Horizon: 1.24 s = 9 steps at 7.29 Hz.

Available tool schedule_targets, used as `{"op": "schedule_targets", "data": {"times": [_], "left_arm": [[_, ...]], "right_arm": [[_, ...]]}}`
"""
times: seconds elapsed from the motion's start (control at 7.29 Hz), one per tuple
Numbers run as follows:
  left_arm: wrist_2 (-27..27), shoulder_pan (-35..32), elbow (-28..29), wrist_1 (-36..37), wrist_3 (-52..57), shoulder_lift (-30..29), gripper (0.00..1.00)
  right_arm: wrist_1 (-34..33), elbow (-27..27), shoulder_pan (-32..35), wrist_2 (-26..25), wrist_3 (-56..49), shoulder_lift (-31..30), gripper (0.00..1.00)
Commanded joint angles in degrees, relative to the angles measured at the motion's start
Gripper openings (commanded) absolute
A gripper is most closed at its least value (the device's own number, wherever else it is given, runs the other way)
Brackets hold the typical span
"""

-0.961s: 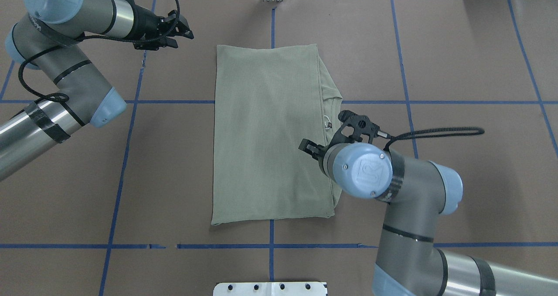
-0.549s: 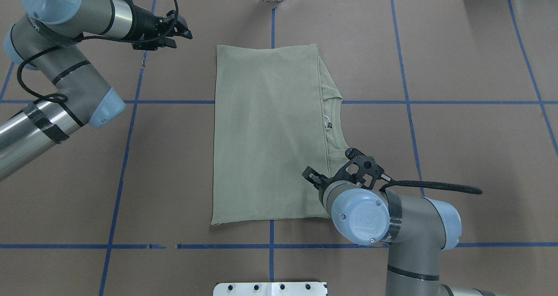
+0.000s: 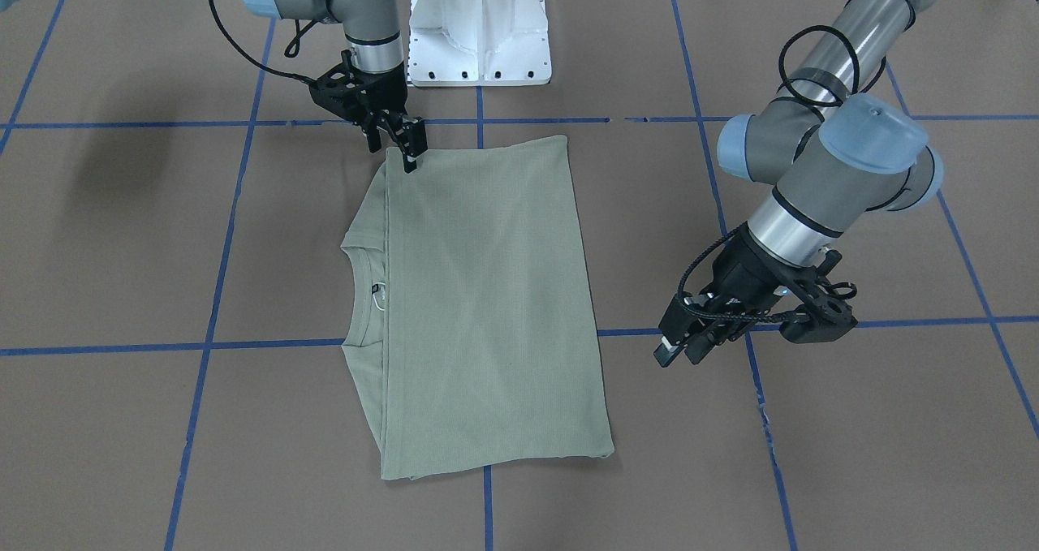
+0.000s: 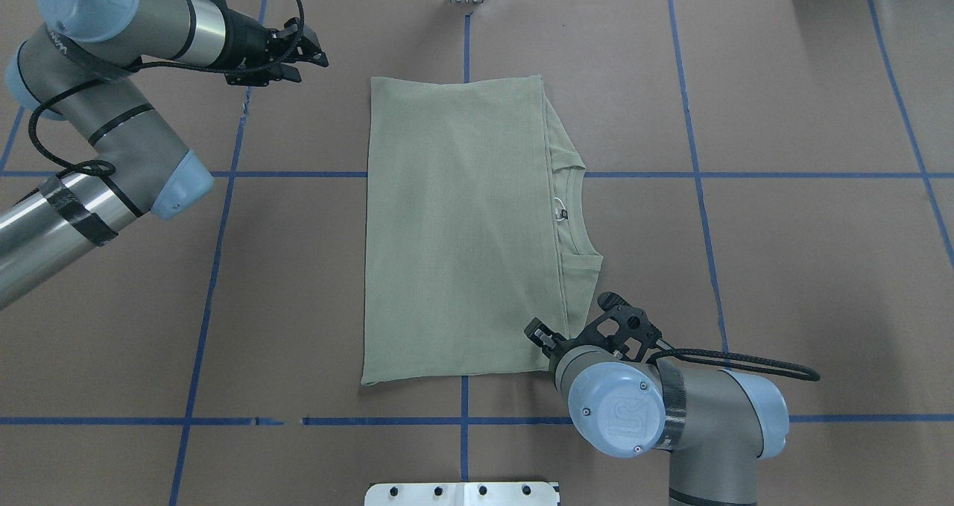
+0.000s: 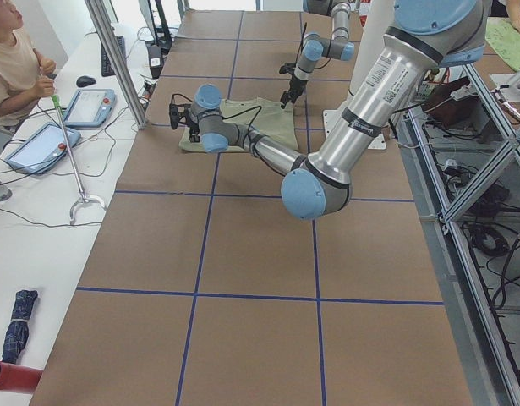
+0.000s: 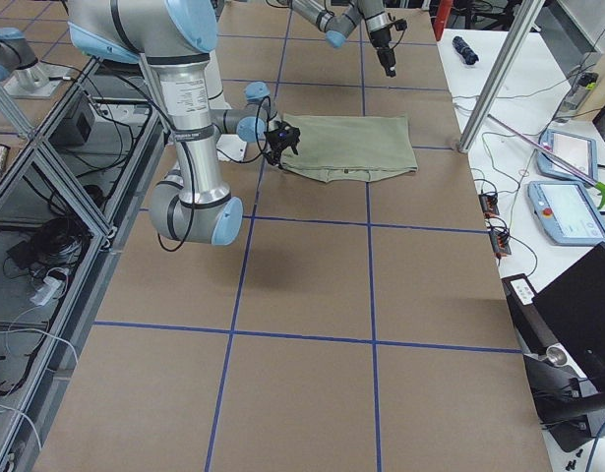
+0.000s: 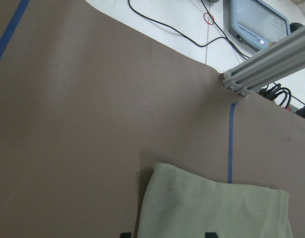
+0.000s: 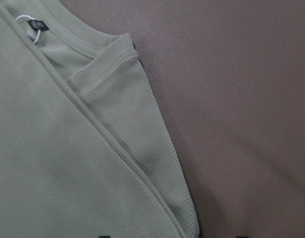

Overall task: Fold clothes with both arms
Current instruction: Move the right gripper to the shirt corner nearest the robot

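Note:
The sage-green shirt (image 4: 458,230) lies folded into a tall rectangle in the middle of the table, its round neck and black neck label (image 4: 560,209) showing at its right edge. My right gripper (image 4: 538,336) is open at the shirt's near right corner; in the front view that gripper (image 3: 395,147) points down, one fingertip at the cloth's edge. In the right wrist view the shirt (image 8: 68,163) and its folded shoulder fill the left half. My left gripper (image 4: 317,50) is open and holds nothing, off the shirt's far left corner. The left wrist view shows that shirt corner (image 7: 212,208) below.
Blue tape lines (image 4: 216,267) divide the brown table cover. A white pedestal base (image 3: 479,40) stands at the robot's edge. Beyond the far edge are an aluminium post (image 7: 266,64), cables and tablets (image 5: 90,106). A person (image 5: 14,68) sits at the side table.
My right arm has drawn back along the shirt's right edge, from the neck down to the near right corner. The left arm has barely moved. The shirt lies as before.

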Motion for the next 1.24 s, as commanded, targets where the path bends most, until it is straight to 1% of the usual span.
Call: {"op": "schedule_targets", "data": {"times": [0.0, 0.14, 0.27, 0.41, 0.82, 0.96, 1.1], "left_arm": [[-0.06, 0.04, -0.01, 0.0, 0.0, -0.04, 0.58], [0.02, 0.04, -0.01, 0.0, 0.0, -0.04, 0.58], [-0.06, -0.05, -0.01, 0.0, 0.0, 0.05, 0.58], [-0.06, 0.04, -0.01, 0.0, 0.0, 0.05, 0.58], [0.02, -0.05, -0.53, -0.09, -0.09, 0.57, 0.58], [0.02, 0.21, -3.14, -0.09, -0.87, 3.01, 0.62], [0.29, 1.17, -10.92, -0.09, -3.75, 8.95, 0.63]], "right_arm": [[0.0, 0.06, -0.19, 0.0, 0.11, -0.26, 0.43], [0.0, -0.03, -0.19, 0.08, 0.11, -0.26, 0.22], [0.0, 0.06, -0.19, 0.17, 0.11, -0.26, 0.03], [0.0, 0.06, -0.19, 0.26, -0.06, -0.26, 0.0], [0.0, 1.63, -0.11, 0.26, 0.03, -0.43, 0.0], [0.0, 2.95, -0.11, 0.35, 0.03, -1.13, 0.0], [0.0, 4.0, -0.63, 0.43, 0.03, -1.83, 0.0]]}}
